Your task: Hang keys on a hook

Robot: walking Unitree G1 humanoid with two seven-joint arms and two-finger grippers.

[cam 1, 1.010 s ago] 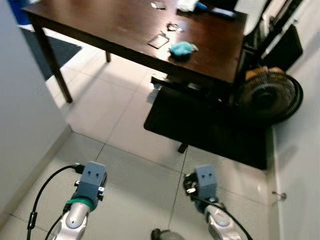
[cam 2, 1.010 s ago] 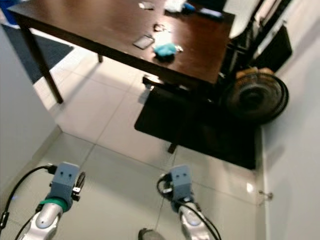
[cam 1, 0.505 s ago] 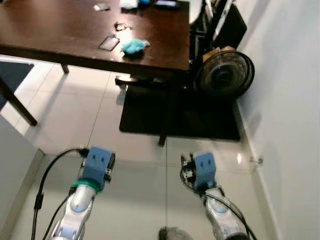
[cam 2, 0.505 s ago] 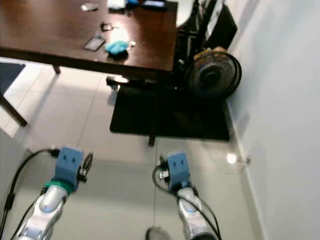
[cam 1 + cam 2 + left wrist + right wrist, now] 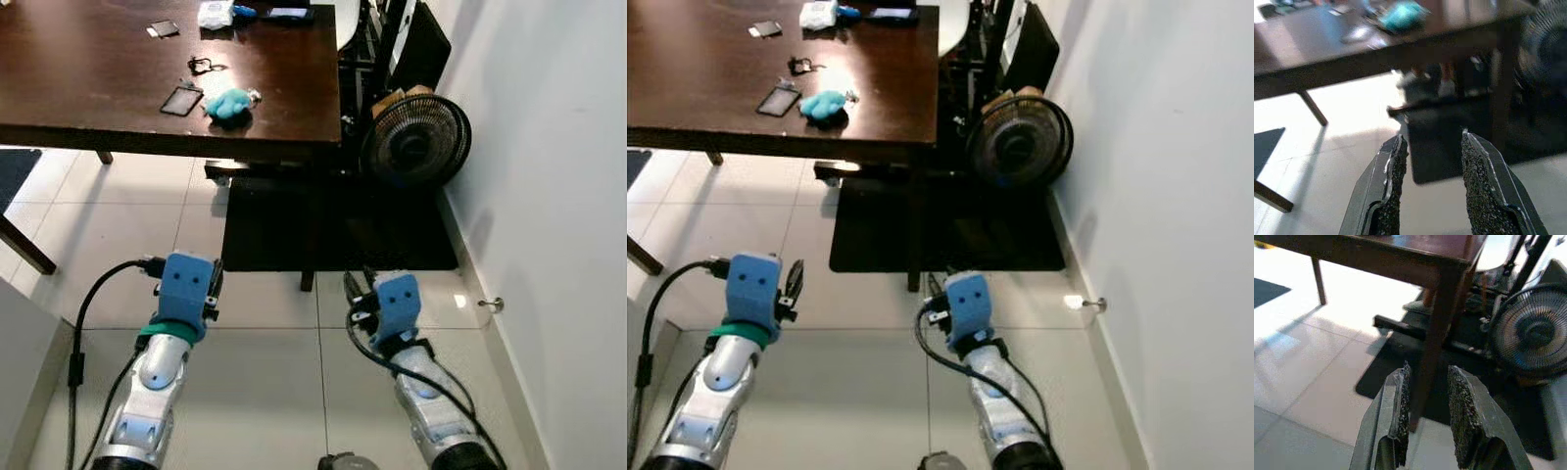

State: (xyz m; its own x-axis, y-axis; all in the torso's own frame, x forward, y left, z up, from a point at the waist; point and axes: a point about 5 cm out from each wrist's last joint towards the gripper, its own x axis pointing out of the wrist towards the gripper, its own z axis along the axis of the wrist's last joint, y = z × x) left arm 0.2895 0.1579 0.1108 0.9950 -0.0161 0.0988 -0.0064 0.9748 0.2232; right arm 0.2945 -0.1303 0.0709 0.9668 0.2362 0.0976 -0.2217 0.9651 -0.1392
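Two grippers are held at about desk height over the white tiled floor [image 5: 265, 372]: left gripper [image 5: 1430, 147] with fingers parted and nothing between them, right gripper [image 5: 1427, 377] likewise parted and empty. Dark wooden desk [image 5: 88, 98] is set ahead. Keys [image 5: 201, 66] are laid on the desk, near a dark phone [image 5: 181, 100] and a puffy teal key charm; further small items at the far edge are too small to tell. Black mat [image 5: 333, 225] is spread under the desk's right end. Black floor fan [image 5: 415, 142] is stood beside the white wall [image 5: 549, 196].
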